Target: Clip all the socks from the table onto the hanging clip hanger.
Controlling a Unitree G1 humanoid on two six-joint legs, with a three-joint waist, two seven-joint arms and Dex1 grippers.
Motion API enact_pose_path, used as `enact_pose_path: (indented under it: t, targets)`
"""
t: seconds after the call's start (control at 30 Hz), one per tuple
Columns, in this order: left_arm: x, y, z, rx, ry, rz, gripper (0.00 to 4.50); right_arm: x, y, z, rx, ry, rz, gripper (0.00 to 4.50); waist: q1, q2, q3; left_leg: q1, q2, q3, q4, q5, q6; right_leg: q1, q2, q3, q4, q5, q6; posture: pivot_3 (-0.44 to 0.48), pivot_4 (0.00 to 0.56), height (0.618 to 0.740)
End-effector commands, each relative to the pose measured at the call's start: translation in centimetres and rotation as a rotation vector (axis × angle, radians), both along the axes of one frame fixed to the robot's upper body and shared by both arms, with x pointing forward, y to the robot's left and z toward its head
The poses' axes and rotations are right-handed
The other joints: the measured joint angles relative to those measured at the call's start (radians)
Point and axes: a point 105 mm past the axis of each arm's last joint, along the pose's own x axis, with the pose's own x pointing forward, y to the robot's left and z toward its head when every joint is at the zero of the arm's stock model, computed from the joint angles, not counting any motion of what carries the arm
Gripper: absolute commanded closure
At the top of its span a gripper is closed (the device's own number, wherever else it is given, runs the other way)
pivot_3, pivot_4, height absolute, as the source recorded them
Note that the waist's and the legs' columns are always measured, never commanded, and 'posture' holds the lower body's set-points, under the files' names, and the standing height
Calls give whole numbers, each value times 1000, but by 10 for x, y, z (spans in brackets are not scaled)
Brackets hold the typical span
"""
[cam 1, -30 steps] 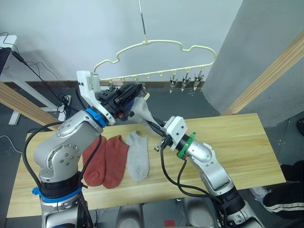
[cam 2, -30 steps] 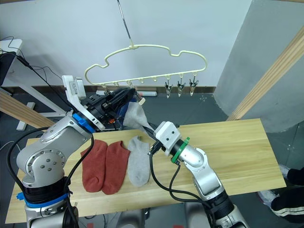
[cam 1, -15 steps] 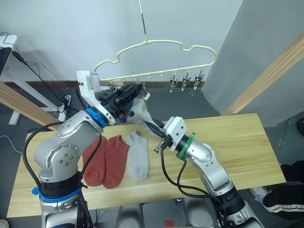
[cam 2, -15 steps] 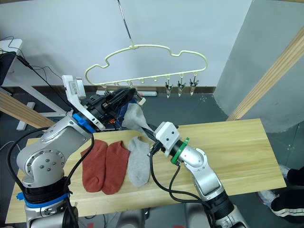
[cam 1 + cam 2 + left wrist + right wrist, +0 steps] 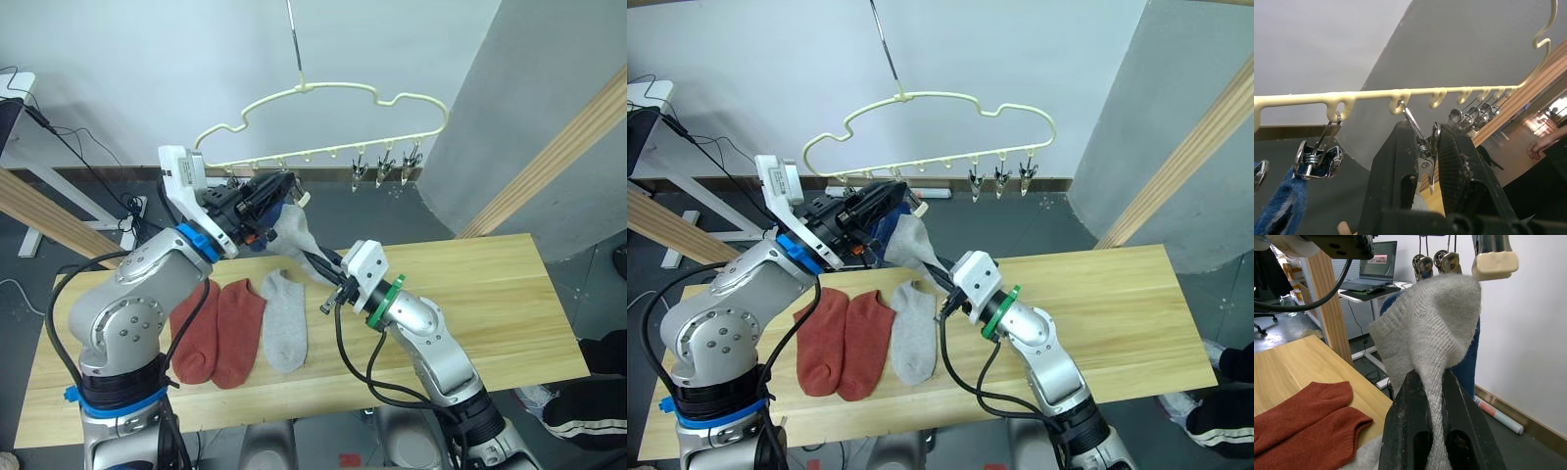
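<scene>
The pale yellow clip hanger (image 5: 323, 90) hangs above the table (image 5: 490, 294). My left gripper (image 5: 277, 188) is shut on one of its metal clips (image 5: 1422, 147), squeezing it between the fingers. My right gripper (image 5: 1430, 382) is shut on a light grey sock (image 5: 294, 230) and holds it up just under that clip. A blue sock (image 5: 1278, 205) hangs from a neighbouring clip behind the grey one. Two rust-red socks (image 5: 216, 328) and another grey sock (image 5: 284, 318) lie flat on the table's left part.
Three free clips (image 5: 384, 168) dangle at the hanger's right end. A slanted wooden beam (image 5: 549, 157) stands at the right and a wooden pole (image 5: 49, 220) at the left. A person's hand (image 5: 1542, 144) shows far off.
My right gripper has stayed in about the same place with the grey sock, under the held clip. The left gripper and the socks on the table have stayed put.
</scene>
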Motion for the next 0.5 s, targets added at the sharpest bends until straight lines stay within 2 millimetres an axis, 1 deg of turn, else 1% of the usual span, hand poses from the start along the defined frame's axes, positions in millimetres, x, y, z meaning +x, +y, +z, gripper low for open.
enact_pose_path:
  t: [0.03, 0.13, 0.33, 0.5]
  targets:
    - [-10, -3, 12, 0, -62, -29, 3989, -4, -3, 16, 40, -59, 3, 4500, 1, 0, 0, 0, 0, 0, 0, 0, 0, 0, 0, 0, 0, 0, 0, -80, 317, 740]
    - [-10, -2, 12, 3, -62, -27, 3989, -5, -4, 17, 32, -69, 3, 4500, 1, 0, 0, 0, 0, 0, 0, 0, 0, 0, 0, 0, 0, 0, 0, -81, 317, 740]
    - [-9, -2, 12, 1, -64, -21, 3989, -16, -4, 11, -21, -82, 49, 4500, 2, 0, 0, 0, 0, 0, 0, 0, 0, 0, 0, 0, 0, 0, 0, -82, 318, 740]
    - [-9, -2, 12, 0, -62, -21, 3989, -22, -1, 12, -33, -96, 73, 4500, 1, 0, 0, 0, 0, 0, 0, 0, 0, 0, 0, 0, 0, 0, 0, -82, 318, 740]
